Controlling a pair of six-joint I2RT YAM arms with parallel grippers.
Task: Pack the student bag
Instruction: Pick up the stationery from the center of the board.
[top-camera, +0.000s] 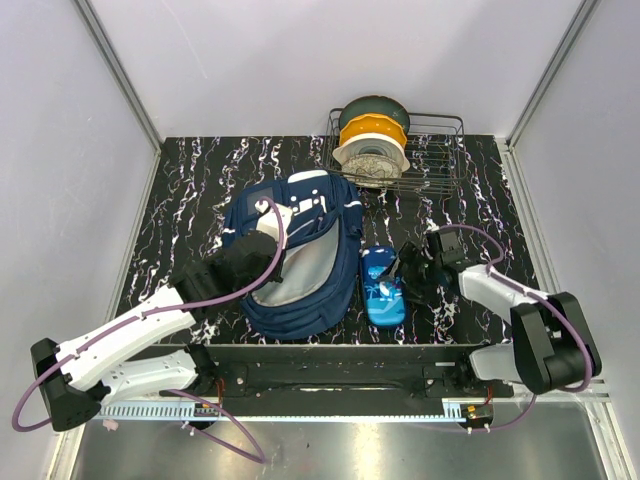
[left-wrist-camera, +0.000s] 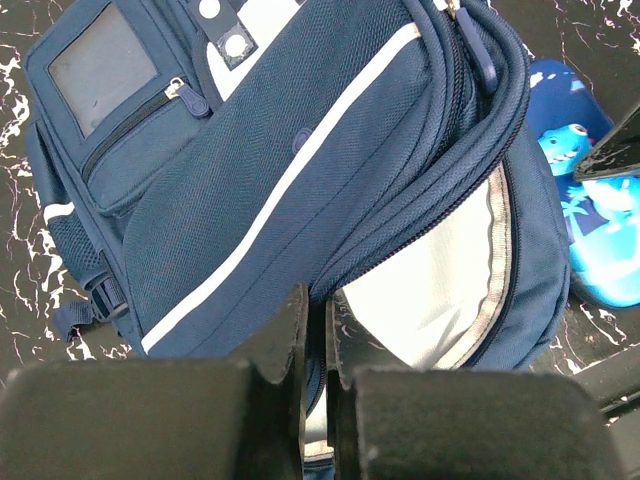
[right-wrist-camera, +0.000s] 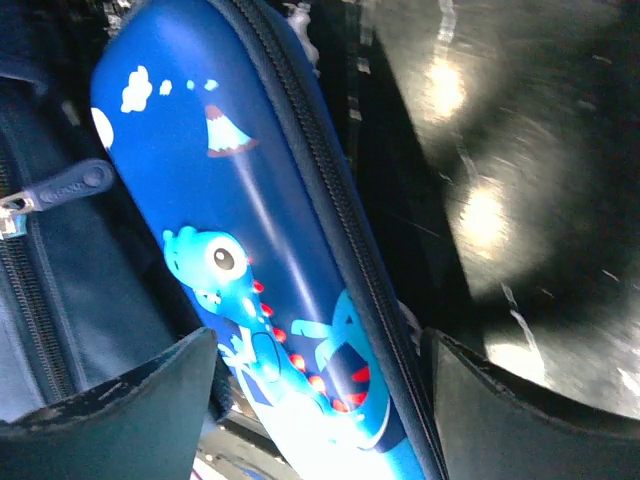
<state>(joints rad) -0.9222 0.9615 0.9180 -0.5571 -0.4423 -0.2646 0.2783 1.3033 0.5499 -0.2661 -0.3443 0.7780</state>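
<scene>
Black marbled tabletop (top-camera: 200, 180) bears the large navy blue fabric backpack (top-camera: 320, 290) near its front edge, left gripper (left-wrist-camera: 318, 340) clenched on the rim, seemingly propping its mouth open, while right gripper (right-wrist-camera: 320, 370) straddles, unclenched, a bright-blue dinosaur-print pencil case (right-wrist-camera: 250, 230) alongside.

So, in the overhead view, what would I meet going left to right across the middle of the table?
student bag → blue pencil case → right end effector
</scene>
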